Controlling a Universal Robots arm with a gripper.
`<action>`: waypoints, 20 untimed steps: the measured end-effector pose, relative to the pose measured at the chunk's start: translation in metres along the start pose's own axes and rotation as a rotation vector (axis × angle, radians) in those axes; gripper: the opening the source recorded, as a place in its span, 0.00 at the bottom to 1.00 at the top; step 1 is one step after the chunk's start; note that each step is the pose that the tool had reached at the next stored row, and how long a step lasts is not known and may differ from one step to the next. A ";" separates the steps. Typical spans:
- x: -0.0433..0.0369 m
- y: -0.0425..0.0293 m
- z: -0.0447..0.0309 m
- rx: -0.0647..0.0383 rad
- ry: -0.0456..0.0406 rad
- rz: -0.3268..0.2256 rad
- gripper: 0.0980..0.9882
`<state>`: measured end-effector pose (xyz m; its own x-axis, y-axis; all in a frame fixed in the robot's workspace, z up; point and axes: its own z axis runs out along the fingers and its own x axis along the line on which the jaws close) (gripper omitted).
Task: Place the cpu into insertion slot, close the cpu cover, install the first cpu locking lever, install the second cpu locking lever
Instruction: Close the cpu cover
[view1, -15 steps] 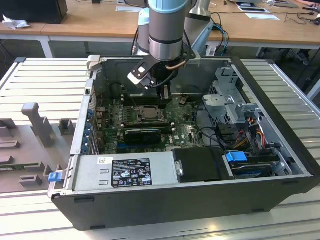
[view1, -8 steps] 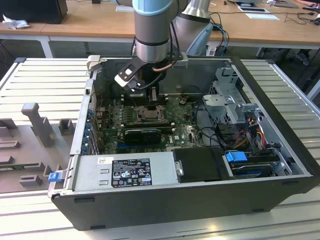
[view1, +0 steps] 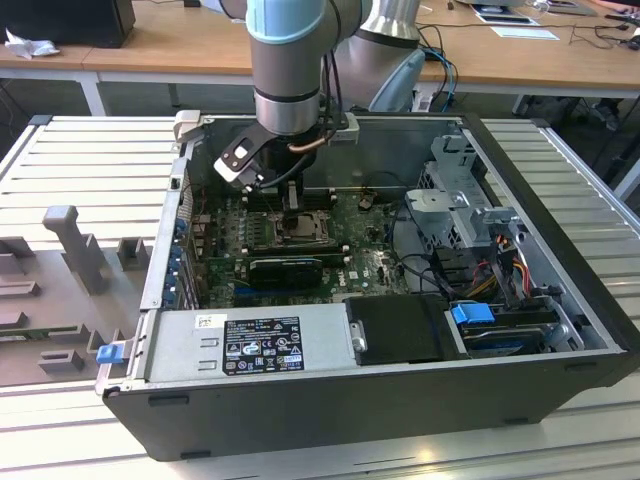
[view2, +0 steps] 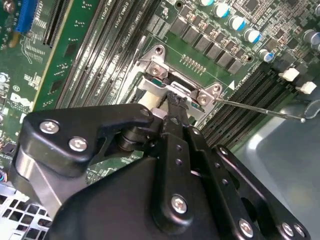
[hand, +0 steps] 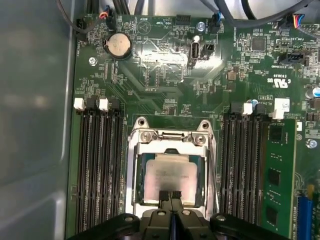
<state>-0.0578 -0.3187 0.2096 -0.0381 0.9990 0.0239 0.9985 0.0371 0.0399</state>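
The cpu (hand: 170, 170), silvery-faced, lies flat in the insertion slot (hand: 172, 135) on the green motherboard. The cpu cover (hand: 134, 175), a silver frame, lies down around it with the chip showing through its cut-out. My gripper (hand: 170, 194) is shut, its two black fingertips pressed together at the chip's near edge with nothing between them. In the second wrist view my gripper (view2: 175, 100) stands on the socket's metal plate, and a thin locking lever (view2: 260, 110) sticks out sideways, unlatched. In the exterior view my gripper (view1: 291, 200) hangs just above the insertion slot (view1: 298, 230).
Black memory slots (hand: 100, 165) flank the socket on both sides, with a green memory stick (hand: 277, 175) beyond one set. A black finned card (view1: 288, 268), the power supply (view1: 250, 345), a drive cage (view1: 450, 200) and cables crowd the open case.
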 end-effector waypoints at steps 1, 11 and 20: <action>0.0001 -0.0001 0.0010 0.000 0.0000 0.000 0.01; -0.0002 0.0113 -0.0023 0.000 -0.0002 0.000 0.01; -0.0003 0.0176 -0.0074 0.002 -0.0001 -0.001 0.01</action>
<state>-0.0405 -0.3185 0.2177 -0.0386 0.9990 0.0238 0.9986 0.0377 0.0383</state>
